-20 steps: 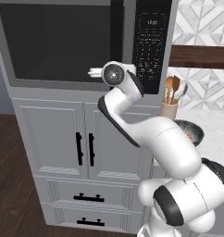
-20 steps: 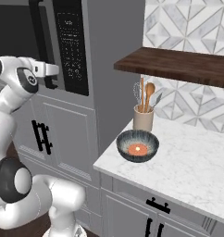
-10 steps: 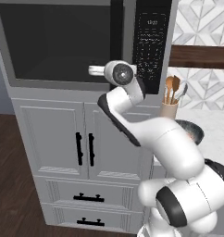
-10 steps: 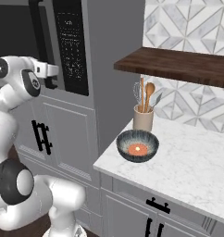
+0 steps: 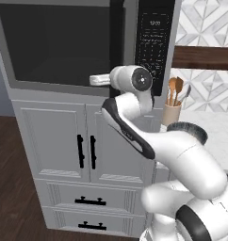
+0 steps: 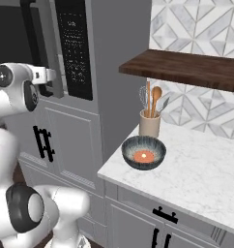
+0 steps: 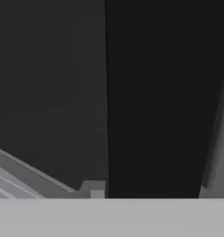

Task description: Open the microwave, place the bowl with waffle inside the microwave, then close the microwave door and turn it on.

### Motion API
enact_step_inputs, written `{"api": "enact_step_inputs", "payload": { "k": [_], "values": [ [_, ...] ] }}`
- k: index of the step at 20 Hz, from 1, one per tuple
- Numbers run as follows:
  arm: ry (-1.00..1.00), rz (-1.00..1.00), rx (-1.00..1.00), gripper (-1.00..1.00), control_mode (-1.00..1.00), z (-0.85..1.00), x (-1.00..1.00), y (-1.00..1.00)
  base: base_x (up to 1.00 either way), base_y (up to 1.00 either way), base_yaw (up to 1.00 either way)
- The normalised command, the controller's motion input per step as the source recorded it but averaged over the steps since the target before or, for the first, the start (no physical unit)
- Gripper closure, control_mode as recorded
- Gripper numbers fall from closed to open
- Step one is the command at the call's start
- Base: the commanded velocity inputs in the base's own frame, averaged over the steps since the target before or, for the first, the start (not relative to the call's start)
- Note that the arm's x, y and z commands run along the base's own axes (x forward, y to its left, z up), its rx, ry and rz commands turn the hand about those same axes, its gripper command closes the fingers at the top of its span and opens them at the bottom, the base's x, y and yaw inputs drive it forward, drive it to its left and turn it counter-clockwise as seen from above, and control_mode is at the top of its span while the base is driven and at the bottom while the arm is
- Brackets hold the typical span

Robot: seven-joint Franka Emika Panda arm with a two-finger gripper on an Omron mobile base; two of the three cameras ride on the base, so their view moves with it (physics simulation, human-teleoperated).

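The door (image 5: 59,44) is already slightly ajar, and the step in hand looks like pulling it open by its handle (image 7: 153,97), which stands as a broad black bar right in front of the hand camera. The gripper (image 6: 53,82) sits at the bar's lower end; whether its fingers are clamped on it or merely apart beside it I cannot tell. To do this well, the fingers should straddle the bar squarely while pulling, and the pull should follow the door's swing rather than run straight back, or the grip may slip off.

Further right, the bowl (image 6: 143,152) rests on the white marble counter (image 6: 201,174) near its left edge, the waffle (image 6: 143,156) inside it. Just behind stands a tan cup (image 6: 149,123) of utensils, under a dark wood shelf (image 6: 186,69) on a patterned tile wall. Grey cabinets (image 5: 54,141) sit below the microwave (image 5: 153,47).
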Motion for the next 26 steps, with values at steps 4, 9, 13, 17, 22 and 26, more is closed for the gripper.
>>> {"api": "enact_step_inputs", "payload": {
  "k": [4,9,13,17,22,26],
  "values": [
    [-0.02,0.13,0.00,1.00,-1.00,-0.40,-0.99,1.00,0.00,0.00,0.00],
    [-0.04,0.09,-0.02,1.00,-1.00,-0.35,-1.00,1.00,0.00,0.00,0.00],
    [-0.06,0.02,-0.08,1.00,-1.00,-0.43,-1.00,1.00,0.00,0.00,0.00],
    [-0.03,0.00,-0.11,1.00,-1.00,-0.37,-1.00,1.00,0.00,0.00,0.00],
    [0.00,0.03,-0.09,-1.00,-1.00,-0.04,-0.99,1.00,0.00,0.00,0.00],
    [0.06,0.20,-0.04,-1.00,-1.00,0.00,-1.00,0.20,0.00,0.00,0.00]
  ]
}}
